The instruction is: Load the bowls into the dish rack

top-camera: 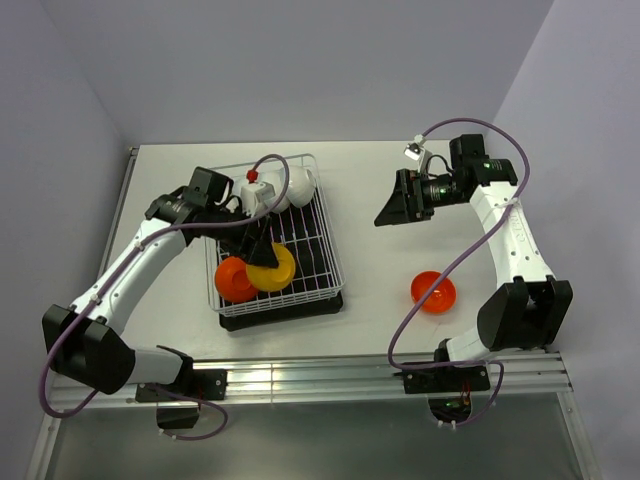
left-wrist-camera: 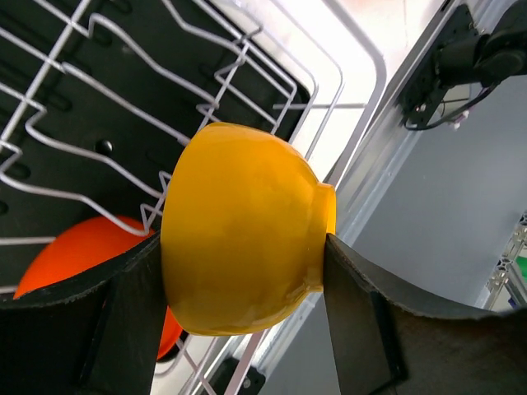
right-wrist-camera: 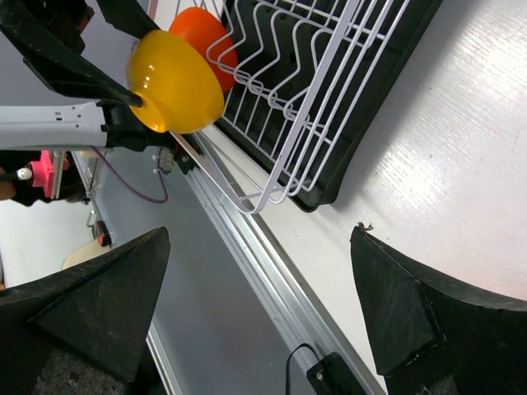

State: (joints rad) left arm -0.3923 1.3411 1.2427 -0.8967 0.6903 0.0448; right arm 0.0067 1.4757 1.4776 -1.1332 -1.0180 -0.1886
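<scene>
The left arm reaches over the dish rack (top-camera: 318,225), a white wire basket on a black drip tray (top-camera: 285,308) that sits on the pale surface (top-camera: 380,260). The left fingers (left-wrist-camera: 115,329) are spread fairly wide and clamp the yellow-orange bowl (left-wrist-camera: 239,239) between them. One finger presses on the rim side and the other against the foot, so the bowl is turned on its side.

From above, this bowl (top-camera: 273,268) is over the near end of the rack. Whether it rests on the wires cannot be told. Just beside it, in the rack's near left corner, a red-orange bowl (top-camera: 233,280) stands among the prongs. It also shows behind the held bowl in the left wrist view (left-wrist-camera: 78,255). White bowls (top-camera: 290,188) stand at the far end of the rack, partly hidden by the left wrist.

The right arm hangs above the surface to the right of the rack. The right fingers (right-wrist-camera: 90,313) are spread wide with nothing between them. Through that gap the right wrist view shows the rack's near corner (right-wrist-camera: 305,107) and the yellow-orange bowl (right-wrist-camera: 177,82).

A second red-orange bowl (top-camera: 434,291) sits alone on the surface, well apart from the rack and close to the right arm's base.

A small white piece (top-camera: 413,150) hangs on the right arm's cable, too small to tell whether it bears writing.
</scene>
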